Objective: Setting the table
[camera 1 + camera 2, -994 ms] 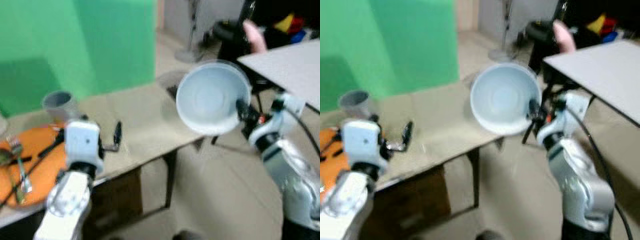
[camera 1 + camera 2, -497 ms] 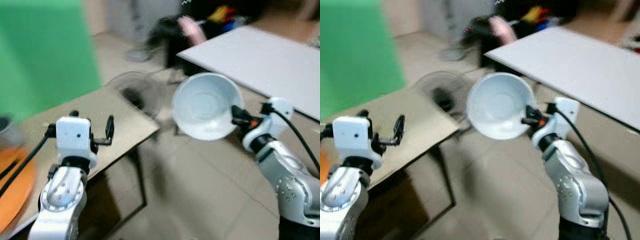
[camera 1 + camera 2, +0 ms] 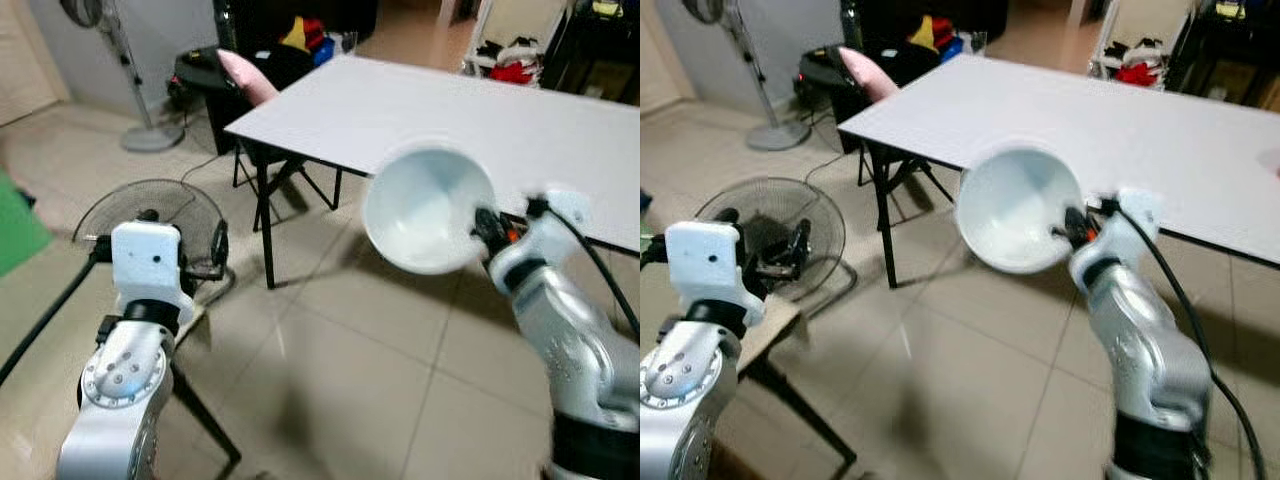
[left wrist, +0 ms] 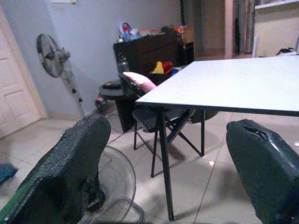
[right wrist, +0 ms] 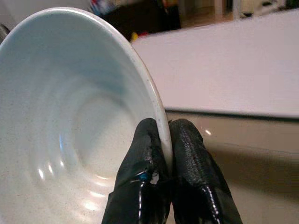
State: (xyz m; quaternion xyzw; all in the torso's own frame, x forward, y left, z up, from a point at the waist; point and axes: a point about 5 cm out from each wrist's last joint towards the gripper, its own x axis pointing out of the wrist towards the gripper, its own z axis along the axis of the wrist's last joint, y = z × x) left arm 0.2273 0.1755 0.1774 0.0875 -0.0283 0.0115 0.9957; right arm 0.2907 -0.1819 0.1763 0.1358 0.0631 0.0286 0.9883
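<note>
Bowl [image 3: 430, 207]: we carry it pale and tilted on its side, mouth facing back toward us, in the air just short of the white table [image 3: 520, 120] near edge and above the tiled floor.
Right gripper [image 5: 163, 140]: jaws pinched narrow on the rim, one finger inside the wall and one outside; we judge an edge grip suits a carry and lets the base go down first.
Left gripper [image 4: 168, 158]: held out at our left, jaws spread wide around nothing; we judge it is kept free as the spare.
Table: top bare where we see it, so we read it as where the bowl goes.
Right wrist view: gives us the pinch itself, pads [image 5: 187, 140] tight against the rim, which the head views blur.
Head views: give us the layout, with a floor fan [image 3: 150, 215] beside the left arm.
</note>
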